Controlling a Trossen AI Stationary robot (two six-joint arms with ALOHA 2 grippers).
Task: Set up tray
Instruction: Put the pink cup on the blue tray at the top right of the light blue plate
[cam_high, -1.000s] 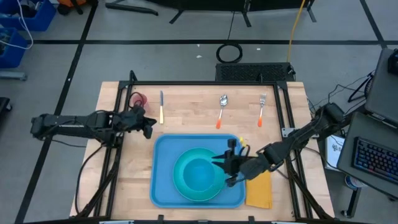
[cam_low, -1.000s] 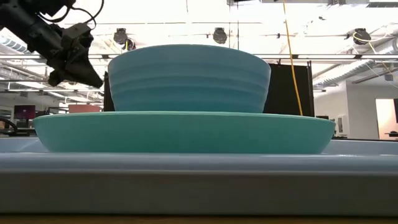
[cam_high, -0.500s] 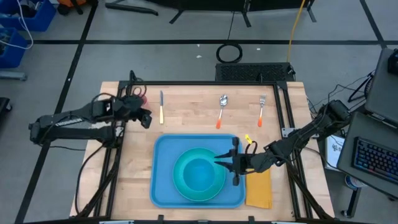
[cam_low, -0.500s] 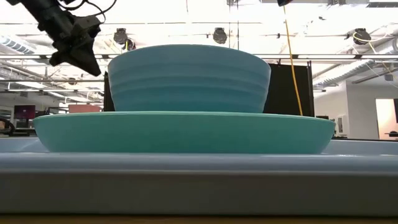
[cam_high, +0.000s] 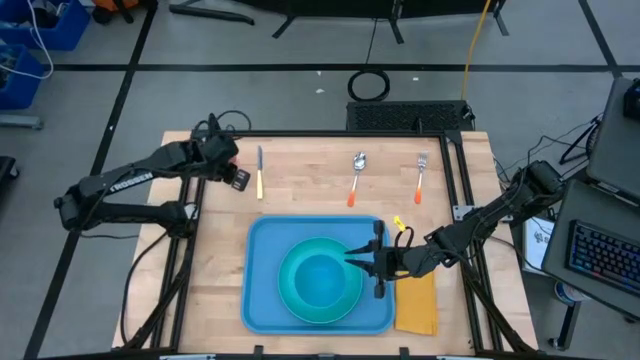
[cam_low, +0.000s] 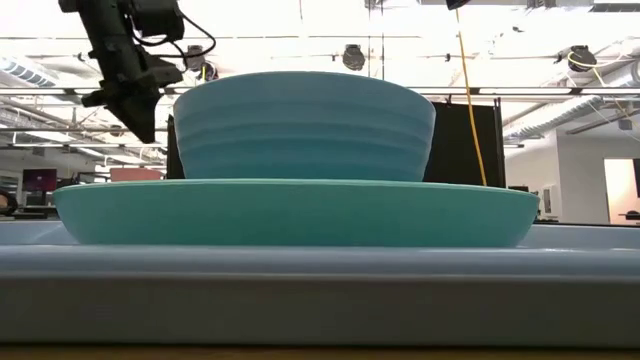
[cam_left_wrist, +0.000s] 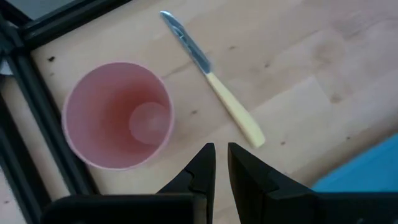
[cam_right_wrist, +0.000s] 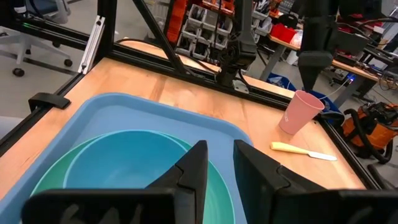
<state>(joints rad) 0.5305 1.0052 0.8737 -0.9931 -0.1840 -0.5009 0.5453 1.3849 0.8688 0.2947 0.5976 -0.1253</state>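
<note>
Light-blue plastic rectangular tray (cam_high: 262, 300) with raised rim sits at the near-centre of the pale wooden table (cam_high: 300, 190). On it: a round turquoise plate (cam_low: 295, 212) with a turquoise ribbed bowl (cam_low: 305, 125) stacked in it.

Yellow-orange folded napkin (cam_high: 418, 305) lies just beside the tray's right edge, touching or nearly so — cannot tell which.

Right gripper (cam_high: 376, 262) hangs over the tray's right rim, beside the plate, fingers (cam_right_wrist: 194, 163) a narrow gap apart, nothing between them.

Far row on the table, well apart from the tray: yellow-handled table knife (cam_high: 259, 172), then orange-handled metal spoon (cam_high: 356, 176), then orange-handled metal fork (cam_high: 420, 174). Pink plastic cup (cam_left_wrist: 118, 115) stands upright at the far-left corner, next to the black frame rail, near the knife's blade end.

Left gripper (cam_high: 237, 177) is up over the far-left of the table, between cup and knife, pointing down. Fingers (cam_left_wrist: 204, 163) almost together with a thin slit between them, holding nothing. In the low view it hangs above the table to the left of the bowl.
</note>
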